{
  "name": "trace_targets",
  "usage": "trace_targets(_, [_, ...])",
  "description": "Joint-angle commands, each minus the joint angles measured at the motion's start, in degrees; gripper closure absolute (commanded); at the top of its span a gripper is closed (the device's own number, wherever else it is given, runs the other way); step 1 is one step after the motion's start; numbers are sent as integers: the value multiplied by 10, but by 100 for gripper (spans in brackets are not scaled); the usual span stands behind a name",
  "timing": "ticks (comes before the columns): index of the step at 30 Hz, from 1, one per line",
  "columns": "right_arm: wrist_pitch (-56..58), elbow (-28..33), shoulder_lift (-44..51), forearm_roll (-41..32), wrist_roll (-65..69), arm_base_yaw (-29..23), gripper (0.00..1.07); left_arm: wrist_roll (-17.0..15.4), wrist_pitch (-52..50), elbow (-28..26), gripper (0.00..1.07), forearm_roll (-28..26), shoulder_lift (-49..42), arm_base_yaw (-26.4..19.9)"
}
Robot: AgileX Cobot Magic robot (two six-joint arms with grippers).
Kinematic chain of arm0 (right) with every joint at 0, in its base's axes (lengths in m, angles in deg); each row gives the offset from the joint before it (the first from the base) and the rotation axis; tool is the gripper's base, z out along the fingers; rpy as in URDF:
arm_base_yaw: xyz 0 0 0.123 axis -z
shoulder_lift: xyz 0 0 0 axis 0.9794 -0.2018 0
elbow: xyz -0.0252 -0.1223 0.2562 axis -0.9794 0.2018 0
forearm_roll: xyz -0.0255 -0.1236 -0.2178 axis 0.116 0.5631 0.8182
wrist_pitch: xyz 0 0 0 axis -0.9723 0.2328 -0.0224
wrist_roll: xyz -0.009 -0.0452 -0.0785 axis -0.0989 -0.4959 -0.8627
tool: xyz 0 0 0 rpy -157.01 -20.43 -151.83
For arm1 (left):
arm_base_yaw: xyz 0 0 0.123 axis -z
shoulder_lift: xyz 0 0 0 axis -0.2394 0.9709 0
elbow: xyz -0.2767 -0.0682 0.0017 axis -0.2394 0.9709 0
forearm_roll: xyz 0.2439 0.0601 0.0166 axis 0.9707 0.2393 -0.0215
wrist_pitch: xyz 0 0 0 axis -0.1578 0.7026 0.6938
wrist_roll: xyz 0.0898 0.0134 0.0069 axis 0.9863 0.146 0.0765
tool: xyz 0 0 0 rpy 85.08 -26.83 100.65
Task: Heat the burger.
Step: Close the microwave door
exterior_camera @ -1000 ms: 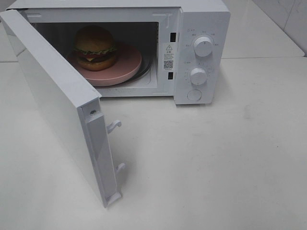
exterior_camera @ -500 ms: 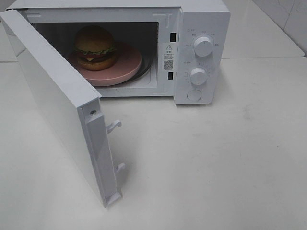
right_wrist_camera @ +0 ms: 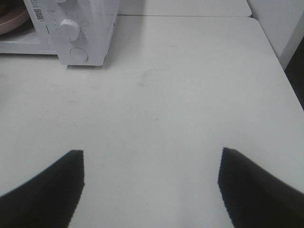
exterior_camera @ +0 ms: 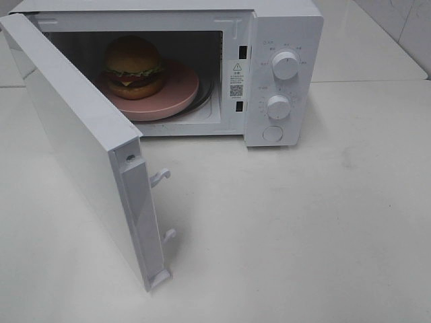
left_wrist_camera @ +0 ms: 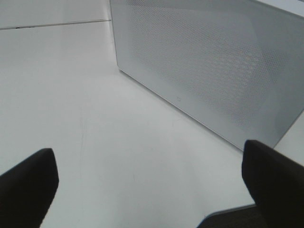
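1. the burger (exterior_camera: pixel 133 66) sat on the pink plate (exterior_camera: pixel 176 94) inside the microwave (exterior_camera: pixel 303 33), toward the left of the cavity; nothing gripped it.
2. the door (exterior_camera: pixel 74 141) stood swung wide with its latch hooks (exterior_camera: pixel 160 177) exposed, so the step in hand was judged to be shutting it before any heating.
3. the left gripper (left_wrist_camera: pixel 149 178) had its jaws spread and empty, hovering above the table (exterior_camera: pixel 303 222) near the door's perforated outer face; it looked the better placed of the two to push.
4. a good push would have met that outer face close to the free edge, far from the hinge, using the flat side of a finger rather than a tip, and followed the door's arc so the contact did not slide.
5. the push needed to finish firmly enough for the hooks to catch, yet gently enough not to shove the microwave back across the smooth table.
6. the right gripper (right_wrist_camera: pixel 152 185) was likewise spread and empty, well apart from the control panel; it suited the upper knob (exterior_camera: pixel 285 65) and lower knob (exterior_camera: pixel 278 106) afterwards.
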Motion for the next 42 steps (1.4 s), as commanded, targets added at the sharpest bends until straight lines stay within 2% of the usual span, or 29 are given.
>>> trace_targets(1, [-6,1,16,-2,-1,2,31,-1,-9,2,9,-3,-10,3])
trace_targets(42, [-6,1,16,-2,-5,2,32,-1,-10,-7,9,-3,3,3])
